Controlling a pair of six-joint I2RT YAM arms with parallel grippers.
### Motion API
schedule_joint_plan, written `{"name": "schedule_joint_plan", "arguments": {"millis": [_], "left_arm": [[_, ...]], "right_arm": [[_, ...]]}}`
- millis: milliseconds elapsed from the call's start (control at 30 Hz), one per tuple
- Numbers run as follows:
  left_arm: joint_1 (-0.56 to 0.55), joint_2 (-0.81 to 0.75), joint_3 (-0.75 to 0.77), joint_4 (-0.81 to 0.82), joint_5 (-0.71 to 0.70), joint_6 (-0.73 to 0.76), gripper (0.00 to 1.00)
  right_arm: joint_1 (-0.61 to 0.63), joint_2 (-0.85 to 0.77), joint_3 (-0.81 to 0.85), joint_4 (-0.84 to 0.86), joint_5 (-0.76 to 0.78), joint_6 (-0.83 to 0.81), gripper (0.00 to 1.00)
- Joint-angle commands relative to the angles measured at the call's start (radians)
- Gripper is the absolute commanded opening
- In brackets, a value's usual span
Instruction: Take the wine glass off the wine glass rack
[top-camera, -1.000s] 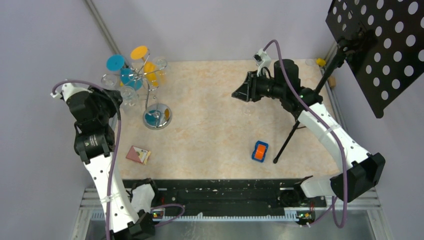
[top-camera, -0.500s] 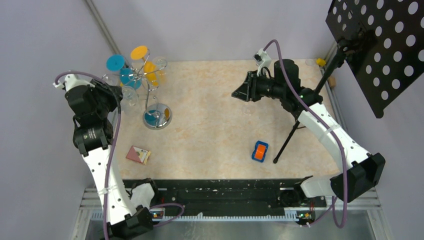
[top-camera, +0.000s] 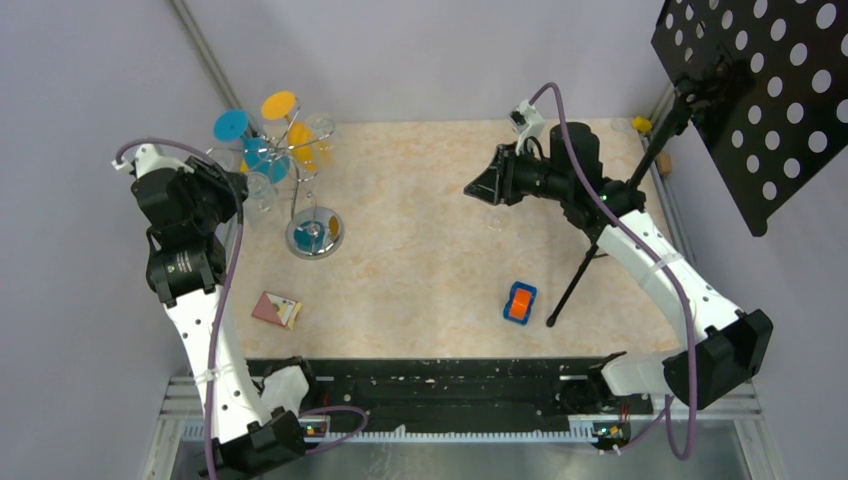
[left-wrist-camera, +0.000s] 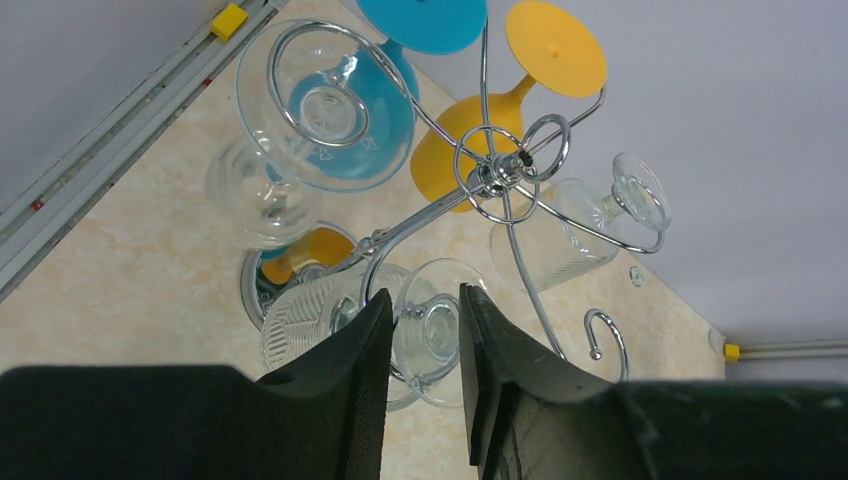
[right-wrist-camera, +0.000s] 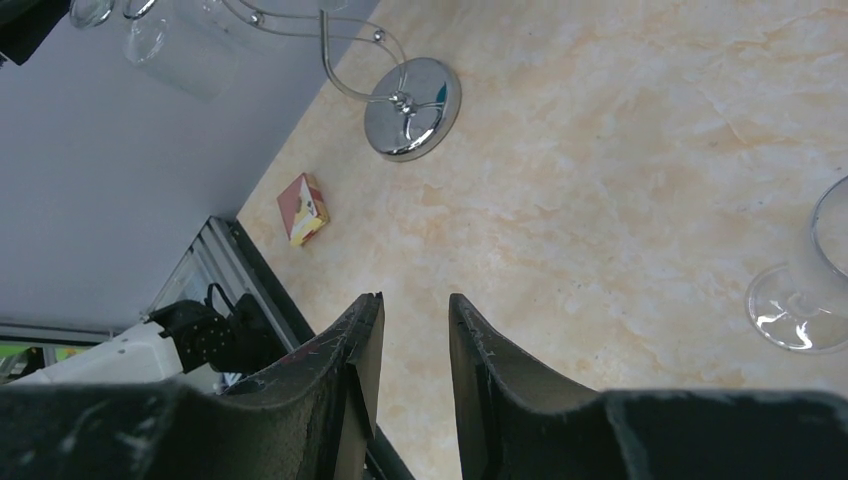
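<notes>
— Left fingers (left-wrist-camera: 350, 375)?
— Narrow gap, flanking the foot of a clear wine glass (left-wrist-camera: 428, 330) hanging on the wine glass rack (left-wrist-camera: 500, 175), rear left of the tabletop (top-camera: 420, 260). Gripped or not: cannot tell.
— Right fingers (right-wrist-camera: 345, 370)?
— Slightly parted, empty, above the tabletop.

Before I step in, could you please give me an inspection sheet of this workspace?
Surface: beige table, no spills seen.
Job's things: wine glass rack upright at far left, with a blue glass, an orange glass and clear ones hanging; one wine glass sits between the left jaws.
Clutter: toy car, small box, clear glass on the table.
Grippers: left gripper straddles the wine glass, contact unclear; right gripper jaws apart, empty.
Cables: purple cable along each arm.
Surroundings: black tripod stand, perforated panel, grey walls.
</notes>
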Motion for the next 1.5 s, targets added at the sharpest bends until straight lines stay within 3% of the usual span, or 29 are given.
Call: {"name": "schedule_joint_plan", "arguments": {"millis": [0,267,467,767,1033,1467], "left_arm": [[0.005,0.002,-0.006,-0.002,0.041,-0.010,0.35],[0.010,-0.011,-0.009,-0.011,0.079,-0.124,0.35],[0.013,-0.024,-0.053,0.061,0.132,-0.253,0.29],[0.024,-0.071,-0.131,0.121,0.085,-0.350,0.24],[0.037,-0.094,-0.138,0.128,0.083,-0.369,0.00],[0.040,-0.160,-0.059,0.105,0.029,-0.416,0.00]], "right_arm": [[-0.006,-0.044,-0.001,0.066,-0.010,0.014,0.32],[-0.006,-0.048,0.001,0.075,-0.012,0.028,0.32],[-0.006,-0.053,-0.001,0.076,-0.009,0.030,0.32],[-0.006,-0.060,-0.003,0.070,-0.002,0.026,0.32],[-0.006,-0.061,-0.005,0.073,0.000,0.032,0.32],[-0.006,-0.068,-0.013,0.082,0.005,0.036,0.31]]}}
